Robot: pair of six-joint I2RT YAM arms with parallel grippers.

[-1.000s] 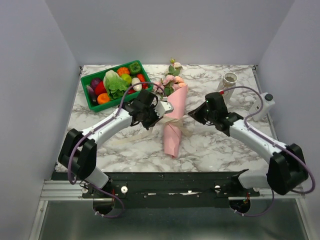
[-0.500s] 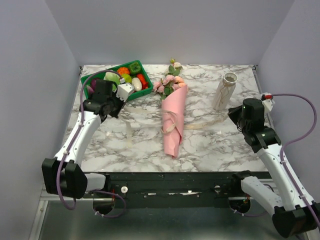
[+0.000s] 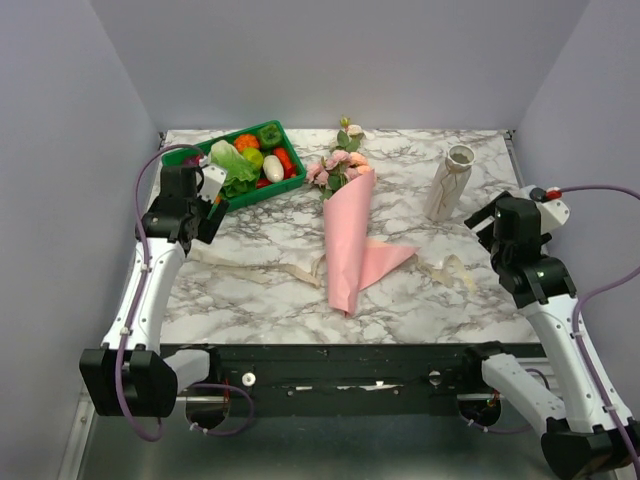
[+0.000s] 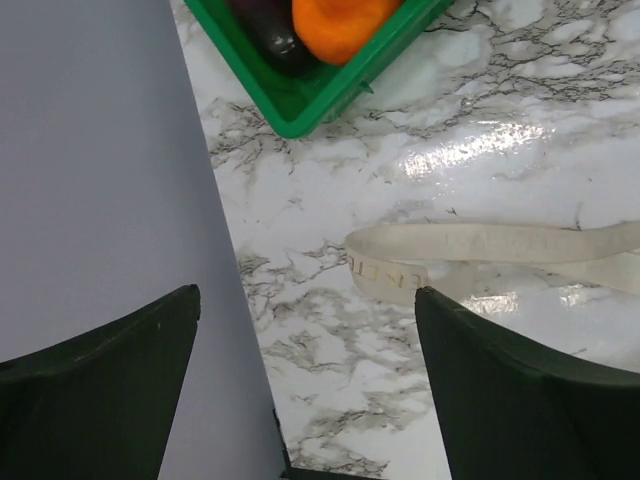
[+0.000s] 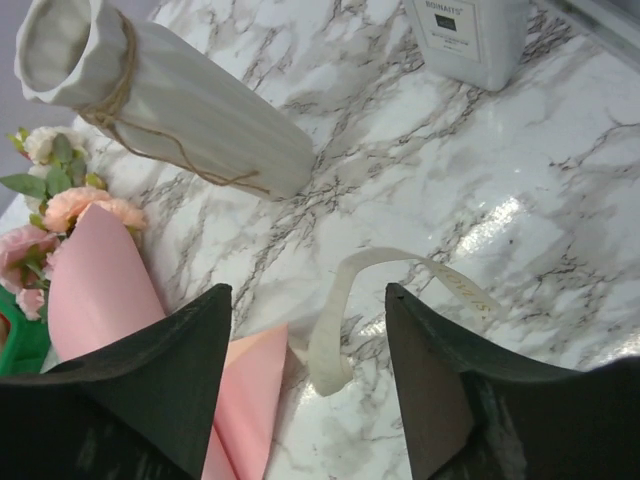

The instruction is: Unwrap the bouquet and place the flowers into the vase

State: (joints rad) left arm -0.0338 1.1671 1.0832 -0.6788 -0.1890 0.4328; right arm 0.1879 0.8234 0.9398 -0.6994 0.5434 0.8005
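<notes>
Your bouquet (image 3: 345, 235) lies flat in the middle of the tabletop (image 3: 250, 300). The flowers (image 3: 335, 170) point to 12 o'clock and the tip of the cone points to 6 o'clock. The stems sit inside the pink paper (image 3: 385, 258), and one flap of it lies spread flat toward 3 o'clock.

The cream ribbon (image 3: 255, 270) is off the cone and lies loose on the marble. One strand trails toward 9 o'clock, and another curls at 3 o'clock, beyond the flap. The vase (image 3: 447, 183) stands upright at 2 o'clock from the bouquet, well apart from it, with twine round its neck.

Your left hand (image 4: 307, 300) is out at 9 o'clock near the tabletop's edge. It is released, its fingers spread wide with nothing between them, and the ribbon's end lies on the marble below. Your right hand (image 5: 308, 290) is at 3 o'clock, released as well, fingers apart above the other strand.

The green crate (image 3: 240, 165) of toy vegetables (image 3: 232, 165) sits at 10 o'clock from the bouquet, near your left hand. A white bottle (image 5: 480, 50) stands near the right edge, close to your right hand.
</notes>
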